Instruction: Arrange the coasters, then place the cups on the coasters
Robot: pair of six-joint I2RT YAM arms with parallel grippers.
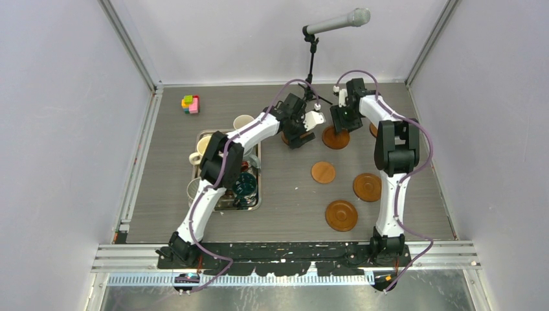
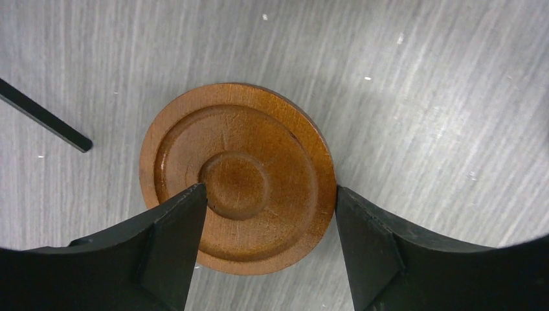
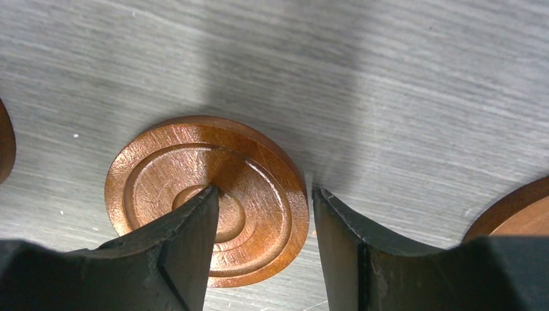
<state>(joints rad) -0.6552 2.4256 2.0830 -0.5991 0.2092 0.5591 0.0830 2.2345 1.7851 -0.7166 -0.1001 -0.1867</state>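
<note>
Left fingers [image 2: 171, 253] sit over a round brown coaster [image 2: 259, 146] with concentric grooves.

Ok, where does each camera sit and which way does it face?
Top external: above and behind the arms, looking down on the table; both show whole.
Left wrist: looks down past the left gripper at a coaster.
Right wrist: same, right gripper over a second coaster.
Shared: that second coaster shows from above too.

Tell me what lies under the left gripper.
A wooden coaster lies on the grey table under the left gripper, one finger over its inner ring, the other at its rim. The fingers cover its near edge; whether they touch it cannot be told.
</note>
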